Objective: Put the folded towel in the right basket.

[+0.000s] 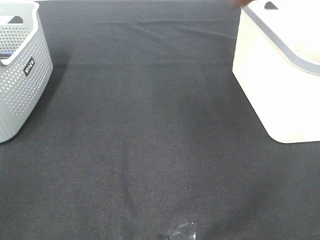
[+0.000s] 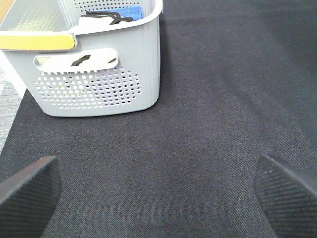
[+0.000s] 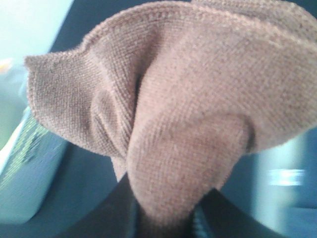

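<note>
The brown towel (image 3: 168, 109) fills the right wrist view, bunched and pinched at its lower end between the dark jaws of my right gripper (image 3: 163, 220). In the exterior high view only a small brown tip (image 1: 239, 3) shows at the top edge, just left of the white right basket (image 1: 280, 85). The right arm itself is out of that view. My left gripper (image 2: 158, 186) is open and empty above the black cloth, facing the grey basket; its fingers (image 2: 27, 191) stand wide apart.
A grey perforated basket (image 1: 20, 75) stands at the far left; in the left wrist view it (image 2: 99, 89) holds blue, black and white items. A black cloth (image 1: 145, 130) covers the table between the two baskets.
</note>
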